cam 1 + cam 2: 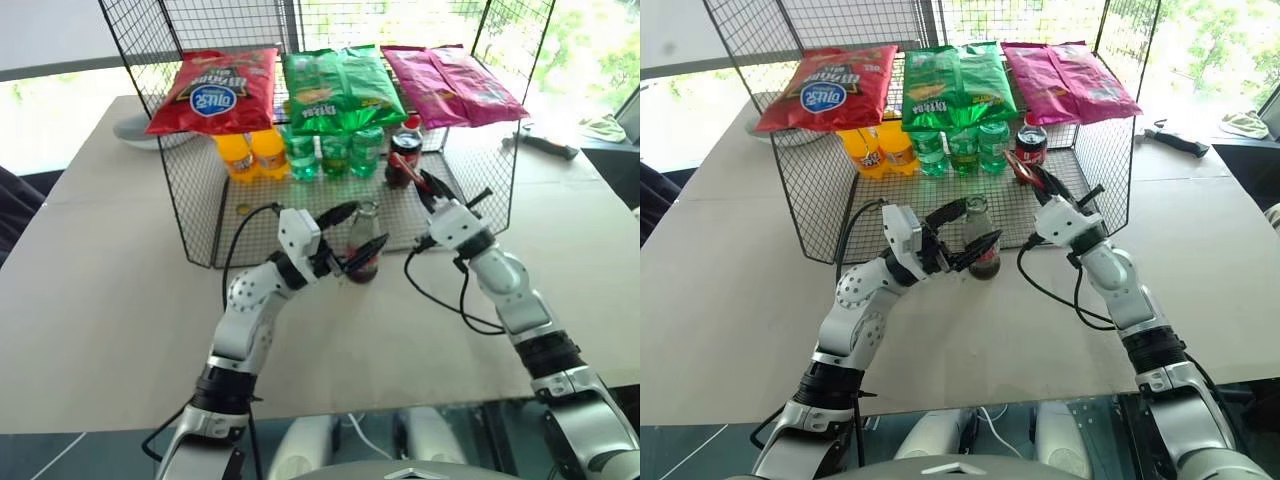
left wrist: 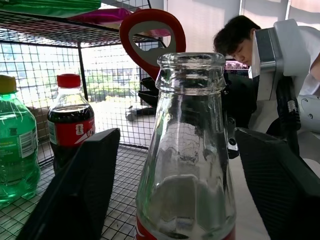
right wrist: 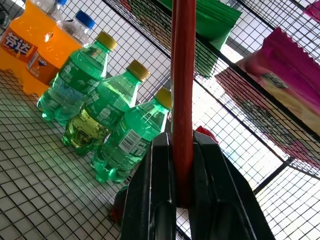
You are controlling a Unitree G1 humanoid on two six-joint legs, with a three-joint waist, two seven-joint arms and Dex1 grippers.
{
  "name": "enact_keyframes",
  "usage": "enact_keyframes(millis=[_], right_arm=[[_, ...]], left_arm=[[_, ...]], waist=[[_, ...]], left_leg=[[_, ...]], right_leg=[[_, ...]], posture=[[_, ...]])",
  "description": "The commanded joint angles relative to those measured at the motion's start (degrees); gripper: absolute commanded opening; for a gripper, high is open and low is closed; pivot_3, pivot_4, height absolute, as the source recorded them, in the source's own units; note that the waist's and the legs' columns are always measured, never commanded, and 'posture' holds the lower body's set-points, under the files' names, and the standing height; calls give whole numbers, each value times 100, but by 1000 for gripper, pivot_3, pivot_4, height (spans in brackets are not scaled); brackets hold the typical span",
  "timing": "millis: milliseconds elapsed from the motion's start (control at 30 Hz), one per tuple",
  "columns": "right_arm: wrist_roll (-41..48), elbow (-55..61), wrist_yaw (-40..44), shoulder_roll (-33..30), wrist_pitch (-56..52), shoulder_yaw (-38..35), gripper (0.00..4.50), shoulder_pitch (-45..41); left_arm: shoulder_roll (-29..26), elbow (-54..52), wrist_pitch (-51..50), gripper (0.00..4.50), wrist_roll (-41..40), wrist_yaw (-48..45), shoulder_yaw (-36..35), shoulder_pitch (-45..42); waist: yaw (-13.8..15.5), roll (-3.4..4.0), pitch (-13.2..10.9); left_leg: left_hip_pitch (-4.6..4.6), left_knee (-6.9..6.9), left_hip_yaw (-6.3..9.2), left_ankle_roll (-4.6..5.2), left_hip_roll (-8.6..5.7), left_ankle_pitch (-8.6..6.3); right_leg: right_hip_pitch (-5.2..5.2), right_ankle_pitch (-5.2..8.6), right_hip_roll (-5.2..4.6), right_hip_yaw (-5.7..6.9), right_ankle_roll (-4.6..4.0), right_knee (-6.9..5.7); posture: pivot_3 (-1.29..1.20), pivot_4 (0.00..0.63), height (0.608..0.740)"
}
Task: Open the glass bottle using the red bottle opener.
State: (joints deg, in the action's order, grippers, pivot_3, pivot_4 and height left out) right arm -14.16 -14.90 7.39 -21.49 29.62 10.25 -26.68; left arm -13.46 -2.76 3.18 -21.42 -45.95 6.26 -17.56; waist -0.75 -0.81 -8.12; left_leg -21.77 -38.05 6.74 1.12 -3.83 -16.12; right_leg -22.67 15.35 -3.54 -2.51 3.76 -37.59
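Two grippers work here. Our left gripper [image 1: 348, 238] has its fingers spread wide either side of the glass bottle [image 1: 364, 246], not clamping it. Our right gripper [image 1: 432, 190], fingers shut on the red bottle opener [image 2: 151, 37], sits at the bottle's two o'clock. The bottle mouth looks uncapped already, though glare may mislead us. We need not re-clamp or lever. Bottle stands in front of the wire rack [image 1: 200, 205] atop the bench [image 1: 110, 300]; windows lie behind.
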Motion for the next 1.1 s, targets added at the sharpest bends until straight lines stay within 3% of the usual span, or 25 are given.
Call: enact_keyframes(millis=[33,333,533,833,1000,1100], right_arm=[[77,251,17,4,24,-191,0,-12],[1159,750,733,174,-882,-366,0,545],[2621,1744,1371,305,-2663,-667,0,1547],[3765,3080,1614,54,-5091,-918,0,2487],[3887,3522,1614,-135,-5600,-1118,2069,2726],[3947,3664,1700,-238,-5750,-1271,3583,2947]], left_arm=[[-4,-132,12,4388,-27,-7,-30,-2],[-162,-339,-117,4388,-133,-100,-86,174],[-359,-506,-203,4388,-159,-127,-141,359],[-935,-990,-441,4388,-291,-377,-354,1072],[-1190,-1147,-429,4500,-268,-348,-595,1514],[-1265,-1185,-415,4500,-214,-262,-739,1733]], waist=[[0,0,0],[3,0,0],[10,3,-2],[8,12,-7],[16,15,-9],[42,15,-9]], left_leg=[[0,0,0,0,0,0],[0,3,1,0,1,0],[-1,5,5,1,2,-1],[3,31,5,1,7,-1],[2,33,5,2,4,-2],[3,40,9,3,4,-3]], right_leg=[[0,0,0,0,0,0],[0,0,-2,0,0,2],[1,0,-9,0,0,3],[-1,0,-24,0,-1,16],[-1,0,-31,2,0,20],[0,0,-34,8,0,22]], posture=[[0,150,740],[0,150,740],[0,150,740],[0,150,740],[0,150,740],[0,150,740]])
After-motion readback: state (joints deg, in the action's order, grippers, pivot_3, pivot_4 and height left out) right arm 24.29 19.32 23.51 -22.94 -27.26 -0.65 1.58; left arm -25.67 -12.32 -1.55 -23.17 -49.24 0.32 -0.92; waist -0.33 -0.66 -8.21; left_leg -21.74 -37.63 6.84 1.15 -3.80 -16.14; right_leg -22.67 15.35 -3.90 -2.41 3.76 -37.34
